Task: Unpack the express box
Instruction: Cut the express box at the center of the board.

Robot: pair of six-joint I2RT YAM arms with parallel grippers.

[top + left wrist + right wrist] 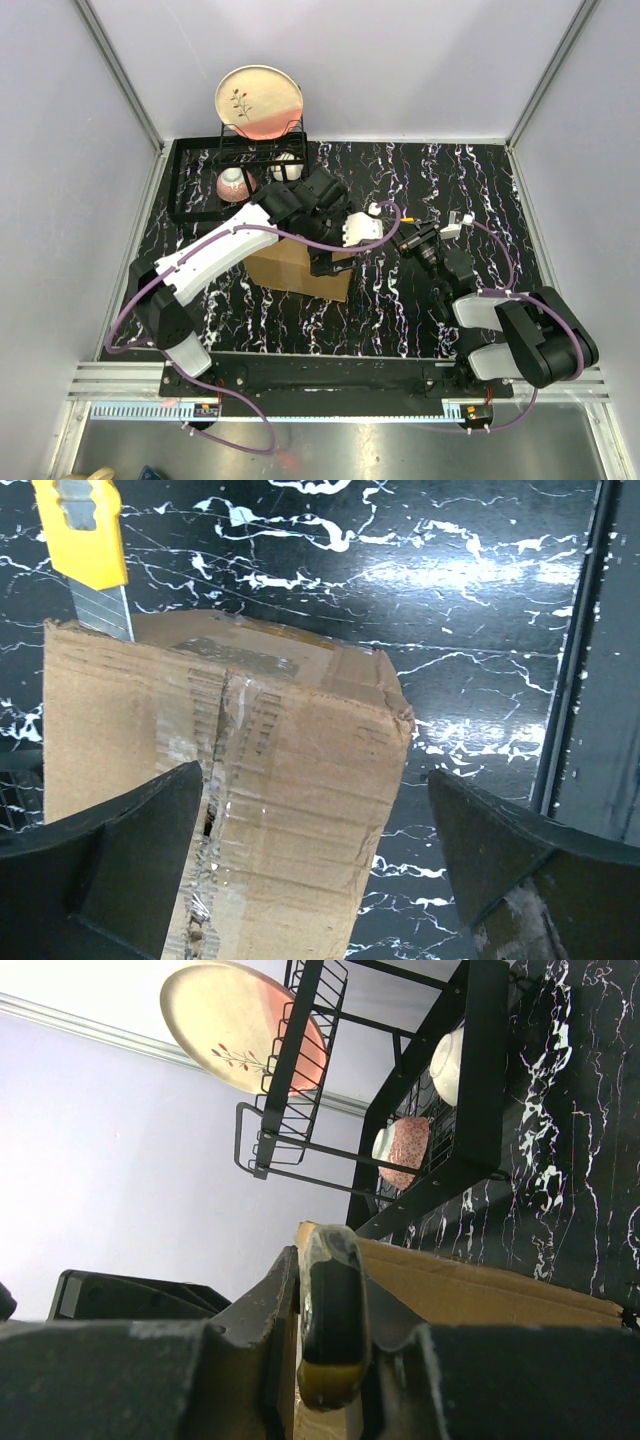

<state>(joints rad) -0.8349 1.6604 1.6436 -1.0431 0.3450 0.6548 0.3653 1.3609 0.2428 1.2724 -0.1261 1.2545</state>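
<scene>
Just in front of the rack (235, 190), on the table (470, 200), lies the box (300, 268), with both my hands at it.

Left gripper (315, 855): jaws spread as wide as they go, one finger over the box's top near the seam, the other just past its side, holding nothing. I cannot tell whether either pad is touching the cardboard.

Right gripper (333, 1305): closed on the knife (88, 540), gripping its handle. The blade (105, 610) meets the box's edge on the side toward the rack, a little to one side of the seam (215, 760).

Handling, as I judge it: the box is plain corrugated board, probably light, and likely to slide on the polished table if pushed by the blade. The board looks stiff along its edges and corners, but the walls would buckle under a hard pinch. One corner is already crumpled. The tape over the seam is wrinkled and glossy, so it makes a poor surface to grip, and the seam gapes in one place.

Where to hold: I would close my left fingers on one side wall, low and near a corner, off the flaps and away from the line of the cut.
</scene>
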